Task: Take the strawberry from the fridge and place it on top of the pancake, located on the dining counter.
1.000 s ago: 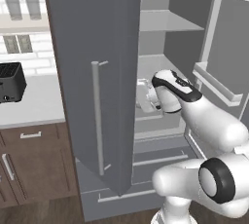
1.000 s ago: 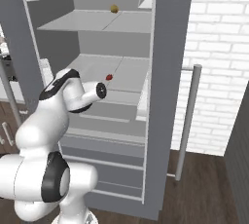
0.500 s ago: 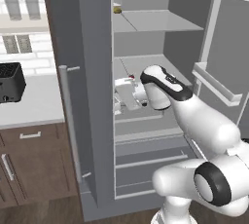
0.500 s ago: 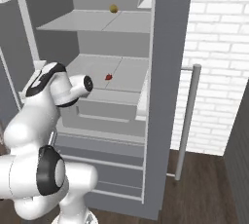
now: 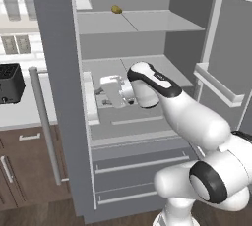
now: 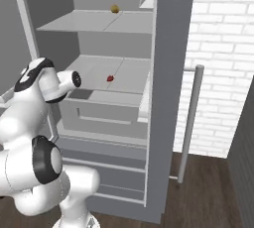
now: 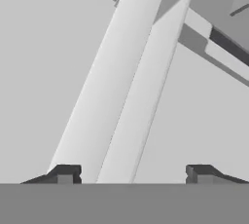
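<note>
Nearest the cameras, the white arm bends forward from the base into the open fridge (image 6: pixel 163 98), and its pincer (image 5: pixel 109 91) sits at the left end of the middle shelf (image 6: pixel 94 68), close beside the shelf bins on the inside of the left door (image 5: pixel 91 103). In the hand view the two dark fingertips (image 7: pixel 65 173) stand well apart with nothing between them, so the pincer is spread and empty; what lies ahead of it there is a pale slanted ledge and plain grey surface, no berry. Farther in, the strawberry (image 6: pixel 110 78) rests on that same middle shelf, near its centre seam and toward the right half, well apart from the pincer. In the right base view it lies at about 3 o'clock from the wrist end, on the same level. The berry is too small to read any long axis. My judgement is that the coming move turns on this sideways offset: the hand looks aimed toward the left door side, so it would need to swing rightward along the shelf before closing. Farthest back and above, a small yellowish-brown lump (image 6: pixel 114 9) sits on the upper shelf (image 6: pixel 74 24).
</note>
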